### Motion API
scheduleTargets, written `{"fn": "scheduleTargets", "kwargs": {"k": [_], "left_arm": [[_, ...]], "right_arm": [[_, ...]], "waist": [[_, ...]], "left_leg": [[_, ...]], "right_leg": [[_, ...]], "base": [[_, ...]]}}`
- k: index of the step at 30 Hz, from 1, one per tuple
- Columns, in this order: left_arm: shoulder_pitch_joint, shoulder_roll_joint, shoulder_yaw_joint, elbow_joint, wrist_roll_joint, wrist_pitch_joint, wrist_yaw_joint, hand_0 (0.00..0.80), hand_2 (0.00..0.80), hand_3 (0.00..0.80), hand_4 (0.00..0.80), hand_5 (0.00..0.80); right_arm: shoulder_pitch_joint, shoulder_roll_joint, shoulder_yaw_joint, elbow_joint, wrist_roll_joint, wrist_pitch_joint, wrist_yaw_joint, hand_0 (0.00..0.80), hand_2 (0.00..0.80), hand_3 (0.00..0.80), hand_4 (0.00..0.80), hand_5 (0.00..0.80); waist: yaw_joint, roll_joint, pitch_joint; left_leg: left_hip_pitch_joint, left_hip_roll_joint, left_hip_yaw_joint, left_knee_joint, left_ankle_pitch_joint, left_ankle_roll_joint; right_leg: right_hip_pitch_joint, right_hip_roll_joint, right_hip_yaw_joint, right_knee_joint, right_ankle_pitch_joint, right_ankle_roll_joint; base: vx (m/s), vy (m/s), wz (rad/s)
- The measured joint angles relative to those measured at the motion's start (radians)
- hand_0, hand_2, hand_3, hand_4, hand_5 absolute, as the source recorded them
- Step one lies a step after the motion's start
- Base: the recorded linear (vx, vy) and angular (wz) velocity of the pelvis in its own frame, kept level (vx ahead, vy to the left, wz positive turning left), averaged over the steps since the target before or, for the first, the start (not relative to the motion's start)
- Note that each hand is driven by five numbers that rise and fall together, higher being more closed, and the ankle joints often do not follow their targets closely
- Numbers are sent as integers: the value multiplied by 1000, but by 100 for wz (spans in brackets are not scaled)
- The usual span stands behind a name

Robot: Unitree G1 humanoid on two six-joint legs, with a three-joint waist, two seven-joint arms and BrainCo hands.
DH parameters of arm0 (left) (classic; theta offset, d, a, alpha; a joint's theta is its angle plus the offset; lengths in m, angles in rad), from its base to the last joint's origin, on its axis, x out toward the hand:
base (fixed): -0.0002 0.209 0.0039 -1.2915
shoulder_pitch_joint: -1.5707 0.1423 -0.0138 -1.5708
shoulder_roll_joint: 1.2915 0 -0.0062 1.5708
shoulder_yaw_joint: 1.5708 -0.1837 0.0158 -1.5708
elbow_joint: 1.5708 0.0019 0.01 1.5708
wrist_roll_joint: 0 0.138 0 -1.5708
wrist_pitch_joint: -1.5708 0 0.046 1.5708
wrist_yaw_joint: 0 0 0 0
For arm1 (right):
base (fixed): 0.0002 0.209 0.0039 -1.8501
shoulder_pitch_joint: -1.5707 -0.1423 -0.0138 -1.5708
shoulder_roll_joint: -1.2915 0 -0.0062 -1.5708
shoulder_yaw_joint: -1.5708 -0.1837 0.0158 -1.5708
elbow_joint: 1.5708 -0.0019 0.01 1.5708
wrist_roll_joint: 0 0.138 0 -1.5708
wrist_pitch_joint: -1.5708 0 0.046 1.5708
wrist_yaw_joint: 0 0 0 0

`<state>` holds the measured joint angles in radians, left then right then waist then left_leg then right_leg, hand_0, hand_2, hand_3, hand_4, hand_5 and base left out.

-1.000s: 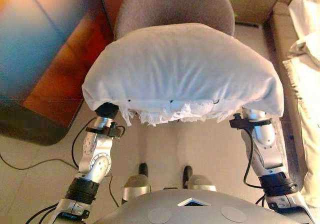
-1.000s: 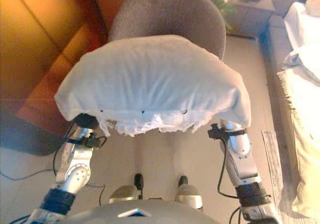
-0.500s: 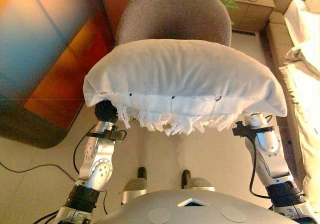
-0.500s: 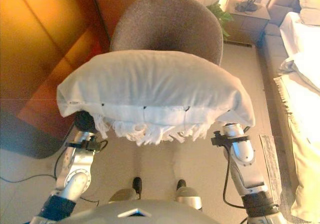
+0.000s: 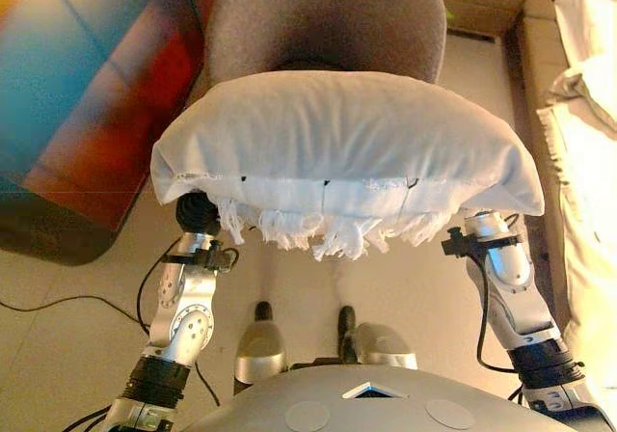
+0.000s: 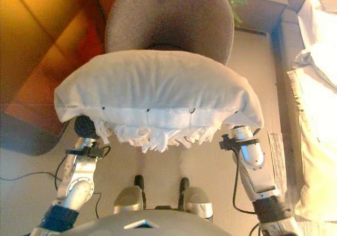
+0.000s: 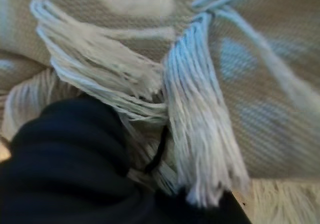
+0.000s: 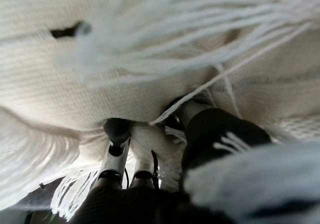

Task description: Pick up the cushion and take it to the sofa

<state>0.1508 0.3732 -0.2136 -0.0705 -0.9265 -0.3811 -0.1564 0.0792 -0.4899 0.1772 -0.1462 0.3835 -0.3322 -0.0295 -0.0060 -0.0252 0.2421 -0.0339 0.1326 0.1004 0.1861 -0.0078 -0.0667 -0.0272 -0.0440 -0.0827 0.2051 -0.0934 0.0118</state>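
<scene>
In the middle of the frame: the white cushion (image 5: 342, 143) sits raised across both arms, its fringed edge hanging toward the robot, clear of the floor.
Cushion support: it rests on the two hands at its lower left and lower right ends; nothing else is seen touching it.
Left hand: only the dark cover of the left hand (image 5: 198, 213) shows, at the lower left corner of the cushion; its own wrist view is filled with fringe and weave, so how far its fingers are open cannot be told.
Right hand: the right hand (image 8: 215, 134) shows as a dark cover pressed into the cloth; only some of the fingers show under the cushion, so their hold cannot be told either.
Just changed: half a second ago the grey chair (image 5: 328, 17) showed more of its back in the upper frame and the cushion lay a little lower in the picture; now the whole scene has slid, chair top cut off, which reads as the head camera moving, and the hands and cushion too.
Cushion against arms: much the same as before, fringe in the same place between the wrists.
Sofa: the pale sofa (image 5: 588, 162) runs down the right edge, well apart from the cushion.
Meaning for task: pick-up looks done; carrying to the right is probably what remains.
</scene>
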Motion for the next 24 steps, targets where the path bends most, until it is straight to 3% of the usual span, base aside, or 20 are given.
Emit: {"fn": "scheduleTargets", "kwargs": {"k": [2, 6, 8, 9, 10, 12, 13, 14, 16, 18, 19, 21, 24], "left_arm": [[-9, -6, -5, 3, 0, -1, 0, 800, 800, 800, 800, 800], [-32, -8, -1, 26, 0, -4, 2, 800, 800, 800, 800, 800], [-40, -9, -1, 27, 1, -5, 2, 800, 800, 800, 800, 800], [-38, -12, -3, 26, 0, -5, 2, 800, 800, 800, 800, 800], [-39, -15, -8, 26, 0, -5, 1, 800, 800, 800, 800, 800], [-38, -21, -11, 27, 0, -7, 1, 800, 800, 800, 800, 800], [-37, -22, -12, 30, -1, -8, 2, 800, 800, 800, 800, 800], [-37, -20, -4, 33, -2, -8, 2, 800, 800, 800, 800, 800], [-43, 5, 1, 31, -10, -33, 4, 800, 800, 800, 800, 800], [-44, 45, 1, 25, -11, -42, 4, 800, 800, 800, 800, 800], [-45, 46, 1, 25, -12, -43, 5, 800, 800, 800, 800, 800], [-52, 35, 0, 26, -11, -47, 6, 800, 800, 800, 800, 800], [-57, -1, 1, 34, -10, -44, 7, 800, 800, 800, 800, 800]], "right_arm": [[-10, -9, -2, 0, 0, 0, -2, 800, 800, 800, 800, 800], [-19, -21, 19, 0, 0, 0, -15, 800, 800, 800, 800, 800], [-19, -24, 19, 7, 0, 2, -22, 800, 800, 800, 800, 800], [-19, -20, 17, 10, 0, 4, -24, 800, 800, 800, 800, 800], [-21, -23, 11, 10, 0, 4, -24, 800, 800, 800, 800, 800], [-29, -27, 8, 13, -1, 6, -23, 800, 800, 800, 800, 800], [-29, -28, 12, 13, -1, 9, -23, 800, 800, 800, 800, 800], [-28, -29, 18, 11, -1, 14, -21, 800, 800, 800, 800, 800], [-31, -32, 26, -4, 0, 17, -10, 800, 800, 800, 800, 800], [-29, -25, 24, -7, 1, 17, 2, 800, 800, 800, 800, 800], [-32, -22, 23, -8, 2, 17, 2, 800, 800, 800, 800, 800], [-41, -10, 12, -11, 3, 17, 2, 800, 800, 800, 800, 800], [-40, 10, 13, -11, 3, 21, -4, 800, 800, 800, 800, 800]], "waist": [[-1, 24, 14], [-1, 50, 36], [-1, 44, 56], [11, 30, 64], [24, 23, 71], [54, 50, 87], [67, 62, 91], [82, 58, 95], [106, 54, 101], [101, 14, 97], [105, -5, 89], [102, -31, 76], [104, -46, 64]], "left_leg": [[-15, -14, -26, 26, -45, 0], [-16, -29, -31, 42, -55, -25], [-98, -40, -86, 188, -96, -43], [-118, -78, -120, 156, -97, -40], [-139, -104, -137, 102, -86, -30], [-139, -95, -177, -12, -53, -7], [-123, -88, -181, -29, -11, -20], [-112, -96, -160, -5, 6, -22], [-98, -85, -96, 20, 27, 11], [-74, -103, -30, 21, 54, 73], [-75, -121, -18, 30, 43, 77], [-110, -156, -7, 99, -7, 91], [-100, -189, -38, 98, -29, 104]], "right_leg": [[-17, 7, 24, 38, -12, 1], [-25, 6, 63, 62, -24, 9], [15, 24, 131, 14, -11, -6], [30, 9, 165, -4, -10, -8], [39, 1, 187, -16, -10, -7], [77, 9, 200, -33, -22, 11], [93, 10, 206, -29, -37, 33], [113, -2, 218, -28, -56, 36], [93, 6, 157, 124, -126, 25], [101, 3, 96, 259, -190, 11], [111, -6, 83, 253, -215, 2], [150, -45, 81, 173, -264, 38], [119, -63, 65, 258, -260, 54]], "base": [[237, 25, -25], [465, 54, -11], [559, 84, 28], [555, 110, 25], [573, 133, 9], [562, 161, -13], [596, 209, -32], [623, 239, -42], [483, 197, -42], [581, 223, -8], [635, 215, -11], [660, 166, -5], [521, 90, -5]]}}
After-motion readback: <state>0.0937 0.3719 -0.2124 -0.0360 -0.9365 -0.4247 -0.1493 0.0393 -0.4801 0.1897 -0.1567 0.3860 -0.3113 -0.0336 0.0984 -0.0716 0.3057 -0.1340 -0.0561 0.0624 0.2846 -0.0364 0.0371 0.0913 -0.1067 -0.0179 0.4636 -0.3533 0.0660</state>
